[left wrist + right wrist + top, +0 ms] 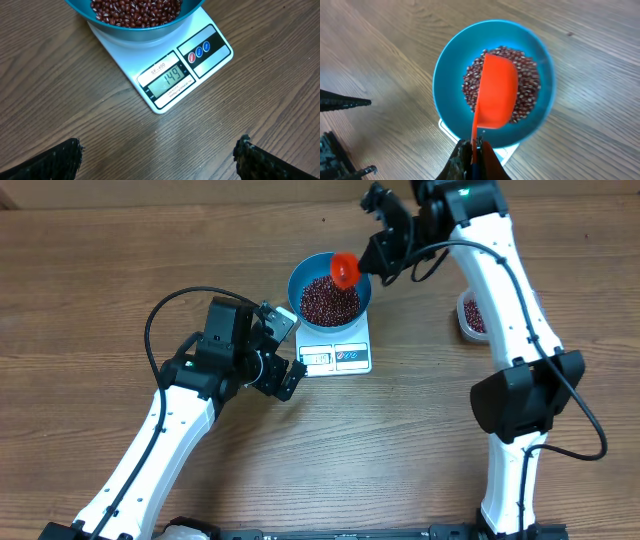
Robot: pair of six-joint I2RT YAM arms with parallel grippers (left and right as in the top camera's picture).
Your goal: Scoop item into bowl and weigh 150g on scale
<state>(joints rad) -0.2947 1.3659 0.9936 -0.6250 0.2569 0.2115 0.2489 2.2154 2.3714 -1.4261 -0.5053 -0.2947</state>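
Observation:
The blue bowl [330,290] stands on the white scale [337,356] and holds a heap of dark red-brown beans [330,301]. In the left wrist view the scale [200,65] shows its display [170,80] reading 149, below the bowl [137,27]. My right gripper [385,255] is shut on the handle of an orange scoop [345,268], which hangs over the bowl's far right rim. From the right wrist, the scoop [495,92] is turned underside up over the beans [527,82] in the bowl [447,80], gripper [476,145] pinching its handle. My left gripper [288,350] stands open just left of the scale, empty.
A clear tub [472,317] with more beans sits at the right, partly behind the right arm. The left gripper's fingers [60,160] frame bare wood table [75,90] in front of the scale. Cables loop from both arms.

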